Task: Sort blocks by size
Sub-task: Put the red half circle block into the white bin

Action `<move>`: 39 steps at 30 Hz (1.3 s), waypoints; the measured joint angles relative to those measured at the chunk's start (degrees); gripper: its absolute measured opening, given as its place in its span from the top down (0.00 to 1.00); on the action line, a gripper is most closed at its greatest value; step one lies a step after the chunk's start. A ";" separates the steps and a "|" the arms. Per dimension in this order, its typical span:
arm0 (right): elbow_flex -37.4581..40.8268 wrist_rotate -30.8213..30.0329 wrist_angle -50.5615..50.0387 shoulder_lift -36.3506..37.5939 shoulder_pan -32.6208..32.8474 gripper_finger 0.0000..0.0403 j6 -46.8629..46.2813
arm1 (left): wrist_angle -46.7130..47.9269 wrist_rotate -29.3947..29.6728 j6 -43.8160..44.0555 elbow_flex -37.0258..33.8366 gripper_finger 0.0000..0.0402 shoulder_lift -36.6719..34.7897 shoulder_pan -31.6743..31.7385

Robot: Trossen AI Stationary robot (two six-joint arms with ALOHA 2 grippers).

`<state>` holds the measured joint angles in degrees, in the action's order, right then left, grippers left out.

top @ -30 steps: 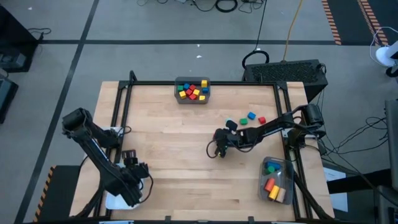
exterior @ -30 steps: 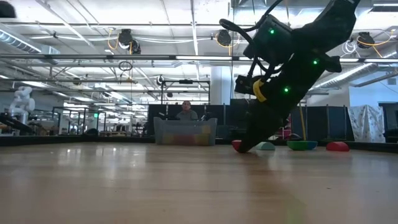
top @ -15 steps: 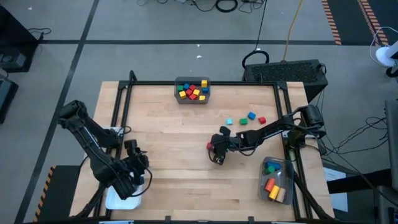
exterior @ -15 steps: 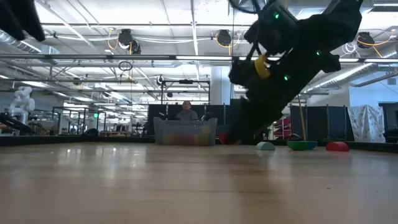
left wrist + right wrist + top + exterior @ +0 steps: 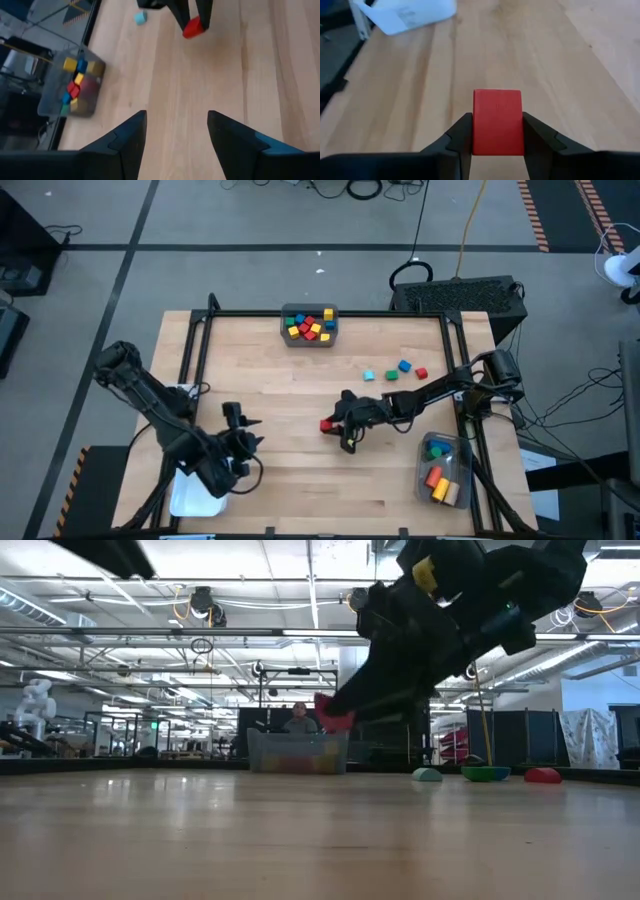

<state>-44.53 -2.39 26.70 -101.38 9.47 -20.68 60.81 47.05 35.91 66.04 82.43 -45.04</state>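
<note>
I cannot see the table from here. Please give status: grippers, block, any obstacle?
Right gripper shut on red block, lifted off the table. Left gripper open, empty, near the white bin. Nothing lies in the way.

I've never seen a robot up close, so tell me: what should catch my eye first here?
First, the red block pinched in the right hand, lifted off the wood near the table's middle. Then the left hand, open and empty, at the table's near left. Farther off, a grey bin of mixed blocks sits at the far edge.
</note>
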 joint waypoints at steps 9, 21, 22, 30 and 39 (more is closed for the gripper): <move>0.00 3.02 6.41 0.02 0.95 0.71 -1.54 | -12.33 0.10 -12.52 0.00 0.47 0.00 4.27; -0.04 6.33 12.34 0.09 2.83 0.71 -2.87 | -23.32 -0.26 -29.99 0.00 0.47 0.00 6.49; -0.04 7.03 12.76 0.09 2.82 0.71 -2.89 | -24.10 -0.33 -31.60 0.00 0.47 0.01 6.47; -0.04 11.95 19.38 0.09 3.04 0.71 -4.08 | -32.19 -6.97 -43.63 0.00 0.47 0.07 7.71; -0.07 13.44 23.54 0.11 3.85 0.71 -7.37 | -36.92 -16.76 -57.82 0.02 0.47 3.28 11.87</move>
<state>-44.60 11.05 50.24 -101.27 13.33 -28.05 23.89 30.29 -21.91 66.06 85.71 -33.17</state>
